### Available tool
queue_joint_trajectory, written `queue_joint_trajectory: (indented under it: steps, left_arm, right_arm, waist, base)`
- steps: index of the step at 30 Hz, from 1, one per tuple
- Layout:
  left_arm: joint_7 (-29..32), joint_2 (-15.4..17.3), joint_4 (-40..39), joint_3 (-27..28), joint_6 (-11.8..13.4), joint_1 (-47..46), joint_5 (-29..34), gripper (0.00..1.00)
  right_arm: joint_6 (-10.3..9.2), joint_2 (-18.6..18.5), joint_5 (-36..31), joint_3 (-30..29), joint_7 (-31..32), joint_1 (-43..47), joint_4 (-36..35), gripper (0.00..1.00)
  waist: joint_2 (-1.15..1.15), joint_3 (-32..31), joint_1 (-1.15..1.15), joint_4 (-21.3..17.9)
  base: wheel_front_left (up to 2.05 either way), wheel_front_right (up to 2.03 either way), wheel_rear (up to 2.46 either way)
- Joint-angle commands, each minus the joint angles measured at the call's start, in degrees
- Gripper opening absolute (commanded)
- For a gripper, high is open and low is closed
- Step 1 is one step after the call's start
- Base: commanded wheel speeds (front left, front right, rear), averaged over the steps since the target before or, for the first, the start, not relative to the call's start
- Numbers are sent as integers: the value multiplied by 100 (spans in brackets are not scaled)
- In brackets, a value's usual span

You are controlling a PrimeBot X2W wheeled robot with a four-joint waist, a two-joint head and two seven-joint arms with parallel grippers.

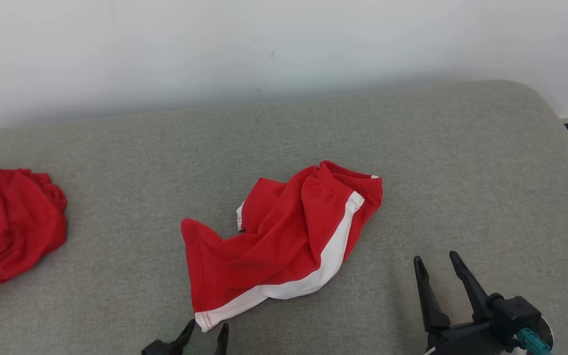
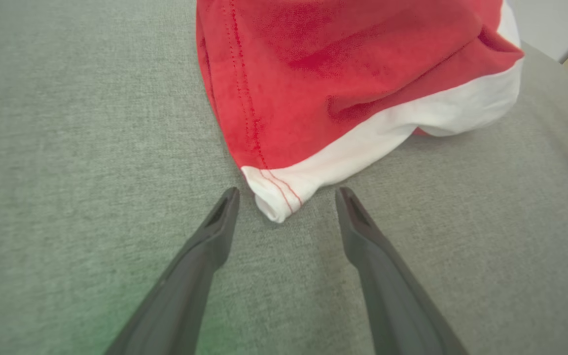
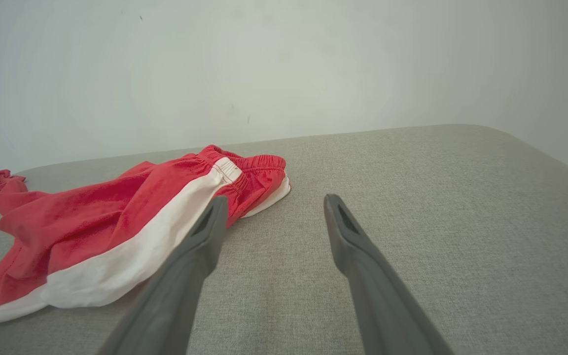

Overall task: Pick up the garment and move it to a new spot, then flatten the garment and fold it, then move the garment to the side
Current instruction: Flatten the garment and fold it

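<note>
Left gripper [image 2: 288, 195] is found with jaws spread and nothing held, the white-hemmed near corner of the red garment [image 1: 284, 246] lying just between its fingertips. The garment is crumpled at the middle of the grey padded surface [image 1: 437, 148], and the right gripper [image 1: 436, 259], likewise spread, stands apart to its right. The pick-up step is judged in hand: closure on that corner, then a lift, is called for.
</note>
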Motion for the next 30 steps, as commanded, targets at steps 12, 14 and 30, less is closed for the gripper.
queue_joint_trajectory:
  steps: [12,14,30]
  left_arm:
    - [-19,-19,55,-40,-2,-186,-44,0]
    - [-19,12,-145,-1,-3,-74,-29,0]
    - [110,134,-665,-100,17,880,-207,79]
  right_arm:
    - [-13,53,1,-113,-6,116,-20,100]
    - [-13,65,2,-141,-6,154,-13,100]
    - [-13,76,61,-101,-6,226,90,100]
  waist:
    - [0,-93,0,32]
    - [0,-142,0,119]
    - [0,-217,0,499]
  base:
    - [0,0,0]
    - [0,0,0]
    - [0,0,0]
